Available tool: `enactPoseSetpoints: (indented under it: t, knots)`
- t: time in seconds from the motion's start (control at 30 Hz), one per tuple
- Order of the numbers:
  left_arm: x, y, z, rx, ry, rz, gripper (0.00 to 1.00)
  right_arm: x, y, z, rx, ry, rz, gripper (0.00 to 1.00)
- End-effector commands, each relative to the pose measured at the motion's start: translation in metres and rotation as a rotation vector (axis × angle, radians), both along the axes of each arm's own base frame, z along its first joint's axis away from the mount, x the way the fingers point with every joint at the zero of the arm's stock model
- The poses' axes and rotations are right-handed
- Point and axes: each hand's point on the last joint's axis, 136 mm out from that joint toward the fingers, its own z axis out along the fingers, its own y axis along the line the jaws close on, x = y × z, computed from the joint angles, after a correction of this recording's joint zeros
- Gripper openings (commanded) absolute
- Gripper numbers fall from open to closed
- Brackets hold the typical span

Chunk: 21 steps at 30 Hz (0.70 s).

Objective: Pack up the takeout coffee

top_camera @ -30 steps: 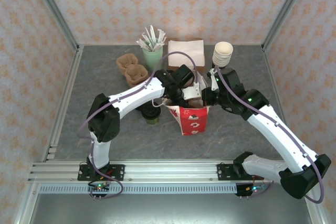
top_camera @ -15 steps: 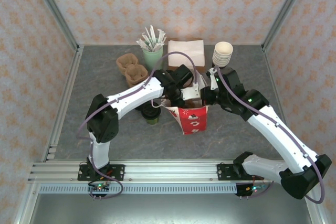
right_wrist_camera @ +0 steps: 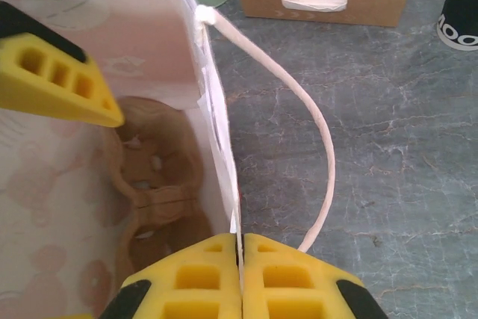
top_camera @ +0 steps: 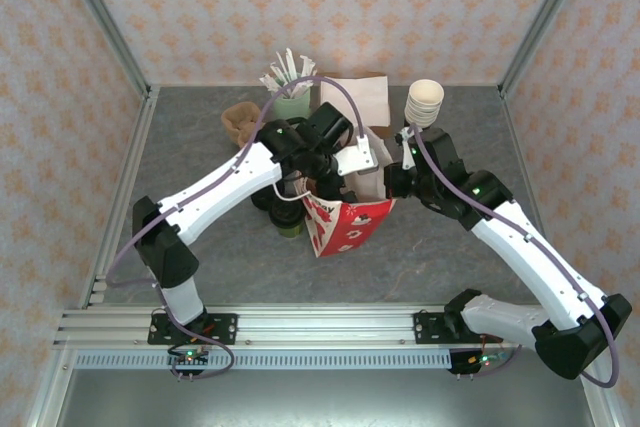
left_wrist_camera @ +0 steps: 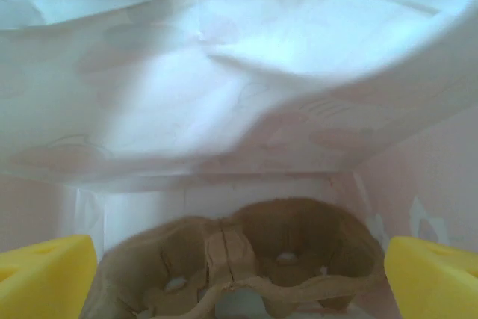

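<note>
The takeout coffee (top_camera: 290,224), a short green cup with a black lid, stands on the table left of the red-and-white paper bag (top_camera: 347,225), partly under my left arm. My left gripper (top_camera: 345,175) hangs open over the bag's mouth. In the left wrist view its yellow fingertips (left_wrist_camera: 45,274) stand wide apart, with nothing between them. A brown cup carrier (left_wrist_camera: 246,252) lies on the bag's floor below. My right gripper (right_wrist_camera: 240,278) is shut on the bag's right wall edge (right_wrist_camera: 224,147), beside the cord handle (right_wrist_camera: 314,125).
At the back stand a green cup of sachets (top_camera: 290,87), a napkin box (top_camera: 355,97), a stack of cream cups (top_camera: 424,102) and more brown carriers (top_camera: 238,122). Dark lids (top_camera: 262,199) sit beside the coffee. Metal frame posts border the table.
My left gripper opened, let go of the carrier inside the bag and rose back-left. The bag now leans left. The right gripper kept its pinch.
</note>
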Motion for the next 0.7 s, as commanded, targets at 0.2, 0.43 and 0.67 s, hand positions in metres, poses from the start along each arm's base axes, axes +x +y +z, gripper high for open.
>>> enactPoseSetpoints:
  t: [0.2,0.43,0.67]
  knots:
    - [-0.012,-0.007,0.019,-0.106,0.044,0.008,0.99,0.006,-0.008,0.02,0.013,-0.037,-0.063,0.0]
    - [0.005,-0.032,0.039,-0.265,0.066,0.114,0.99,0.008,-0.004,0.023,0.029,-0.036,-0.059,0.0]
    - [0.016,-0.034,0.063,-0.335,0.046,0.188,0.99,0.01,-0.01,0.017,0.022,-0.017,-0.114,0.0]
